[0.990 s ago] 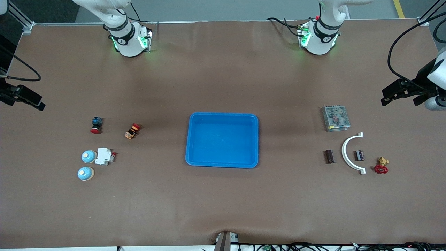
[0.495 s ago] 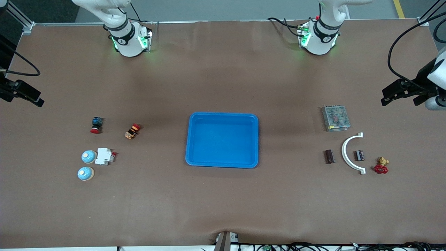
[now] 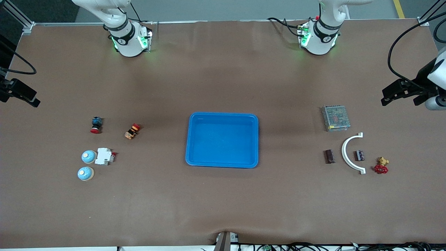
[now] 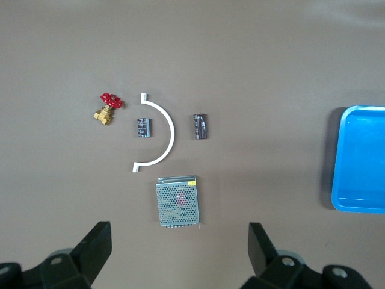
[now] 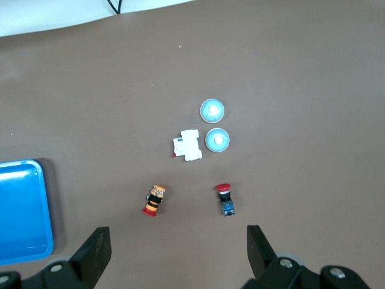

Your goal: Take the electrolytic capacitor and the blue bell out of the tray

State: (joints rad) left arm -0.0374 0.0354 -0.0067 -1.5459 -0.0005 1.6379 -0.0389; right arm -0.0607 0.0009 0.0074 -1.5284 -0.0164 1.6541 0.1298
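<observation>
Two dark capacitors (image 3: 329, 156) (image 3: 359, 155) lie toward the left arm's end of the table, with a white arc piece (image 3: 350, 153) between them. The left wrist view shows them too, capacitors (image 4: 201, 126) (image 4: 142, 127). Two light-blue domed bells (image 3: 89, 156) (image 3: 85, 173) sit toward the right arm's end, and appear as bells (image 5: 217, 140) (image 5: 212, 110) in the right wrist view. A blue tray (image 3: 223, 165) rests mid-table. My left gripper (image 4: 178, 241) hangs open high over the table beside the power supply. My right gripper (image 5: 177, 241) hangs open high over its end, holding nothing.
A metal mesh power supply (image 3: 335, 118) and a brass valve with a red wheel (image 3: 381, 166) lie near the capacitors. A white breaker (image 3: 104, 156), a red-capped blue button (image 3: 96, 124) and an orange-black button (image 3: 132, 131) lie near the bells.
My right gripper has drifted a little toward the robots' bases and the table's edge. The left arm and all objects are unmoved.
</observation>
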